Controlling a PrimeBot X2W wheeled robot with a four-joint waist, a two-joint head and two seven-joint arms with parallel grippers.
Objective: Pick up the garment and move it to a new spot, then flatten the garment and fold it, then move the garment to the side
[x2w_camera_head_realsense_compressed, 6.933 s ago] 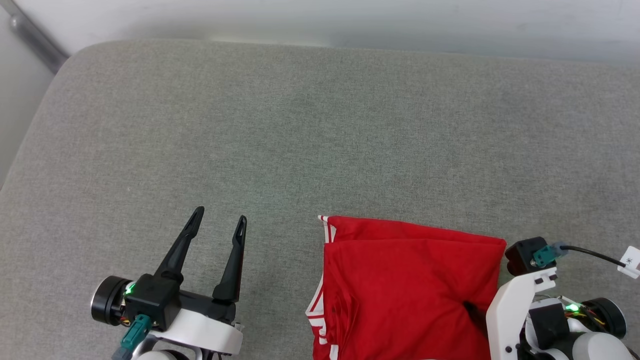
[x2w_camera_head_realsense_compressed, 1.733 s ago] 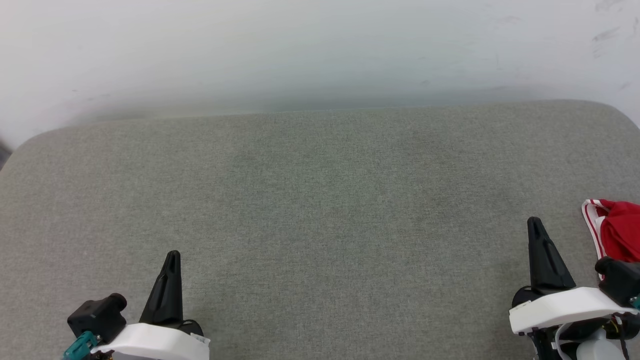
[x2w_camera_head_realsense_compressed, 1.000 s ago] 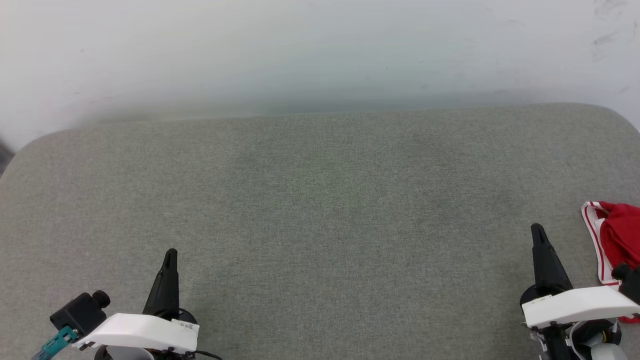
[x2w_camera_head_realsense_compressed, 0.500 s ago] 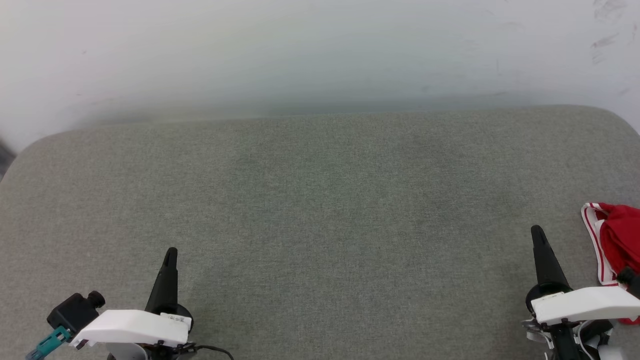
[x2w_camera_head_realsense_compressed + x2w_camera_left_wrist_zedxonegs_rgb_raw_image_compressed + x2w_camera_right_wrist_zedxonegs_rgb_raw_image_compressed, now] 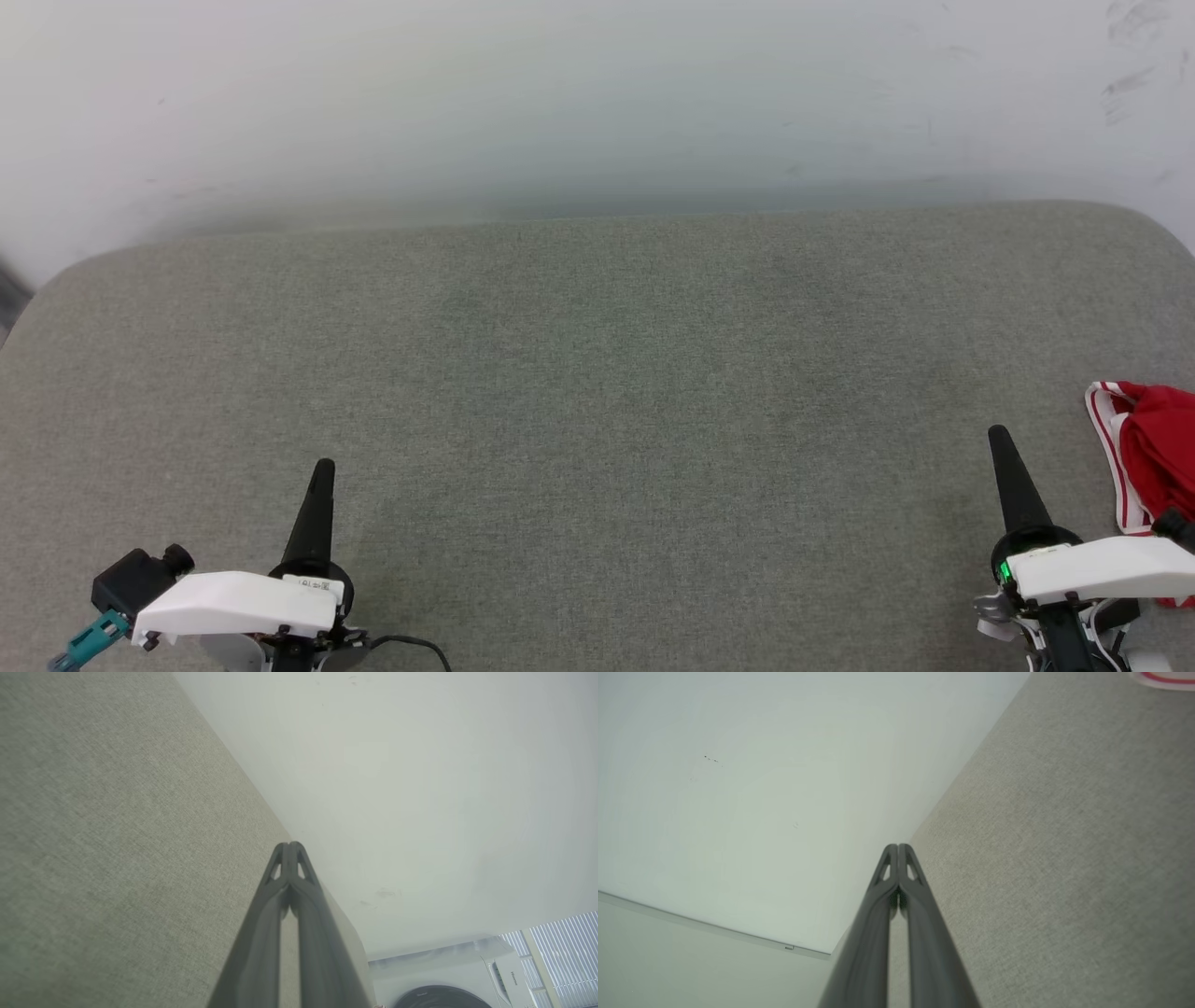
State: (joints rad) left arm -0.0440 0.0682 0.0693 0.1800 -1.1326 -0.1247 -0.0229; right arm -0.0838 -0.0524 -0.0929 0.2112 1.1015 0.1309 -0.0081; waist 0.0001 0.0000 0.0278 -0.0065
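Observation:
The garment (image 5: 1158, 453), red with red-and-white striped trim, lies bunched at the far right edge of the grey cushioned surface (image 5: 597, 373), cut off by the frame; a sliver of its trim (image 5: 1164, 677) shows at the top right of the right wrist view. My right gripper (image 5: 1001, 437) stands shut just left of the garment, apart from it, holding nothing; its fingertips (image 5: 898, 848) press together. At the lower left my left gripper (image 5: 323, 467) is shut and empty, far from the garment, with its fingertips (image 5: 289, 845) closed against each other.
A pale wall (image 5: 597, 93) runs behind the cushion's far edge. The cushion's corners round off at far left and far right. A white appliance with a round dark door (image 5: 444, 994) stands beyond the cushion in the left wrist view.
Over the last second both arms have hardly moved. The garment lies where it was. Both grippers have stayed shut.

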